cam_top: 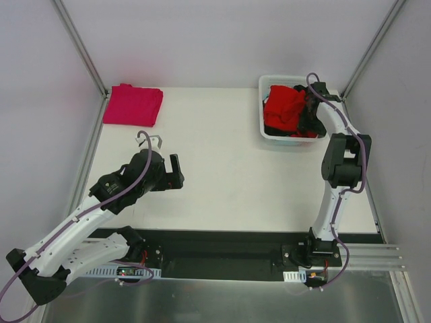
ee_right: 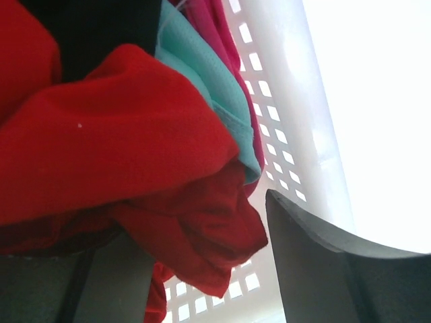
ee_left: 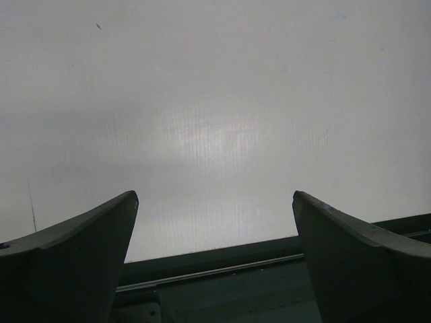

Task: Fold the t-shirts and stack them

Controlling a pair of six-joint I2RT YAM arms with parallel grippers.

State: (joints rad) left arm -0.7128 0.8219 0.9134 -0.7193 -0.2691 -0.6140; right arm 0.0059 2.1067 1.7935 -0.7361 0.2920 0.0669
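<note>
One white surface (cam_top: 222, 168) carries everything, and two arms are bolted at its near edge. A single white slotted basket (cam_top: 264, 128) stands on it and serves as the reference here. The right arm reaches from the near side of the basket up and over its right rim. The left arm lies well to the left of the basket, nearer the bases. Inside the basket, the one red t-shirt (cam_top: 283, 108) is heaped on top in a crumpled mound and fills most of it. One magenta t-shirt (cam_top: 133, 104) lies folded flat far to the left of the basket, level with it and well apart from it. A black garment (cam_top: 311, 118) shows in the basket just right of the red mound. The right wrist view adds one teal garment (ee_right: 202, 74) pressed between the red cloth and the basket wall, with a narrow pink strip (ee_right: 215, 27) of cloth behind it. The right end effector (ee_right: 202, 242) is down in the basket with its jaws partly open. A fold of red cloth hangs between them, unclamped. The left end effector (ee_left: 215, 202) is well left of the basket, jaws fully apart and empty above bare surface.
</note>
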